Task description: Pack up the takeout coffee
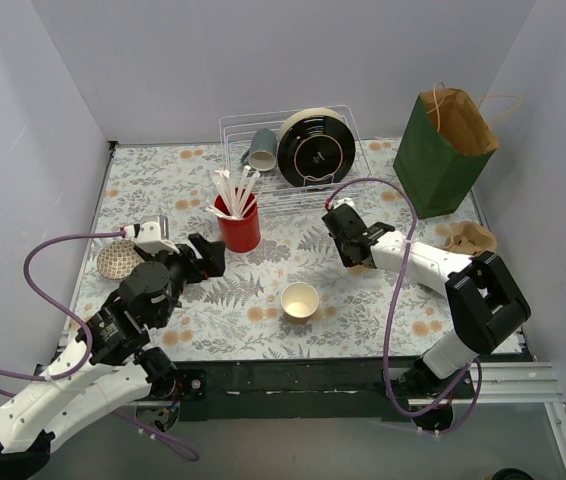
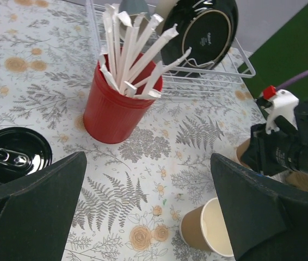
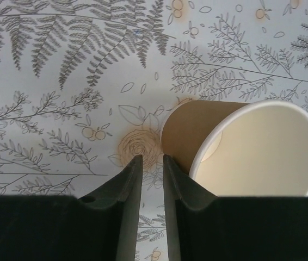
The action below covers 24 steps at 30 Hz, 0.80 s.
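Note:
Two brown paper coffee cups stand on the floral table. One cup is near the front middle, just ahead of my left gripper, which is wide open and empty. The other cup sits right beside my right gripper. Its jaws stand a narrow gap apart with nothing between them, and the right finger lies against the outside of the cup wall. A black lid lies flat left of the red cup. The green paper bag stands open at the back right.
A red cup of wrapped straws stands mid-table. Behind it a wire rack holds a black round plate and a grey cup. A cardboard cup carrier lies at the right, and a patterned round dish at the left.

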Available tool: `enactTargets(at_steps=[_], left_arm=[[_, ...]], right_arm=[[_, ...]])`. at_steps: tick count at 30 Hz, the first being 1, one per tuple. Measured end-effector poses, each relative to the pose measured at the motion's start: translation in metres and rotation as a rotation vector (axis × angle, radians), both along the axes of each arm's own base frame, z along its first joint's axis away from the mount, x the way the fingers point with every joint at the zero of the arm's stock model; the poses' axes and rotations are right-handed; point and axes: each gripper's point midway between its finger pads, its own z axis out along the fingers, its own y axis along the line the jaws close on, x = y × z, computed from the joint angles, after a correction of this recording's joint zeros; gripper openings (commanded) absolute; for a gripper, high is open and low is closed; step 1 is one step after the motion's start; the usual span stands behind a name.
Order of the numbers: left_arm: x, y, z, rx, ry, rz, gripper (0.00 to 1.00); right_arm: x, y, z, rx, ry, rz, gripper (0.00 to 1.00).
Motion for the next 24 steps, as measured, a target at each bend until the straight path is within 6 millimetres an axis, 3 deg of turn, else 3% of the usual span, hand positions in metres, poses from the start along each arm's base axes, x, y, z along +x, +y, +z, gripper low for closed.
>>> enactTargets(at_steps=[8, 13, 16, 19, 24], left_arm=[[0.005, 0.033, -0.016, -0.081, 0.066, 0.233, 0.98], [0.002, 0.045, -0.039, -0.174, 0.142, 0.359, 0.89], [-0.003, 0.053, -0.067, -0.176, 0.232, 0.448, 0.89], [-0.012, 0.062, -0.098, -0.113, 0.319, 0.508, 0.89], [-0.026, 0.075, -0.125, -0.042, 0.395, 0.554, 0.87]], right_arm=[[0.017, -0.028, -0.002, -0.007, 0.001, -0.070, 0.29], [0.016, -0.022, 0.003, 0.041, 0.011, -0.042, 0.30], [0.014, -0.014, 0.022, 0.103, -0.023, -0.014, 0.30], [0.011, -0.006, 0.055, 0.190, -0.090, 0.021, 0.31], [0.002, -0.001, 0.109, 0.311, -0.211, 0.065, 0.31]])
